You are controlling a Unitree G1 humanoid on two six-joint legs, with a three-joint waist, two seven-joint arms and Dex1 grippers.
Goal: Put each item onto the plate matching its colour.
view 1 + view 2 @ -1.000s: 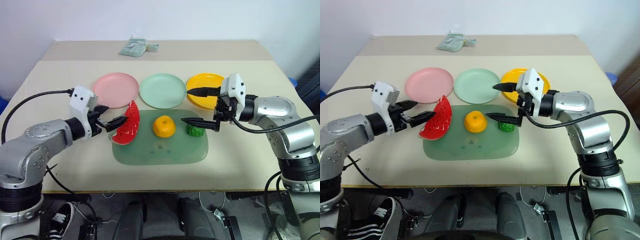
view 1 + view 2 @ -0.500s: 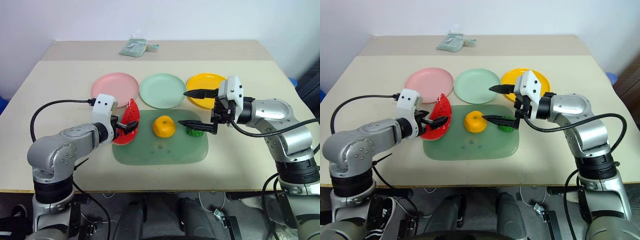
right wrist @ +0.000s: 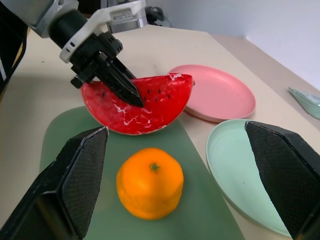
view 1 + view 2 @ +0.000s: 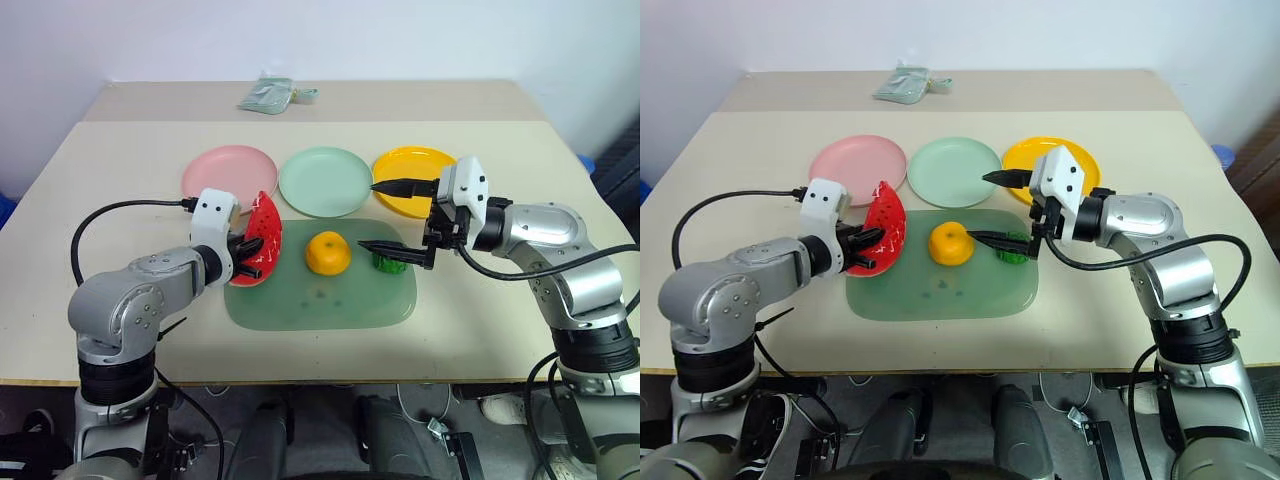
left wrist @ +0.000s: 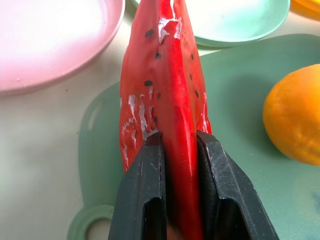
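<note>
On my left, the left gripper (image 4: 258,258) is clamped on the watermelon wedge (image 4: 262,243), one black finger (image 5: 145,200) on each flat red face. The wedge stands on its rind at the mat's (image 4: 320,295) left edge, just in front of the pink plate (image 4: 231,179). That plate sits at the left end of a row along the mat's far edge, with the mint green plate (image 4: 325,180) in the middle and the yellow-orange plate (image 4: 412,181) at the right end. The orange (image 4: 328,252) rests on the mat near its far edge, about midway across. Next over, the dark green ball (image 4: 390,261) lies by the mat's far right corner. My right gripper (image 4: 384,215) hangs above the ball with its jaws spread wide, holding nothing, the lower finger crossing just over the ball. A pale pouch (image 4: 268,94) lies at the table's (image 4: 150,320) far edge.
</note>
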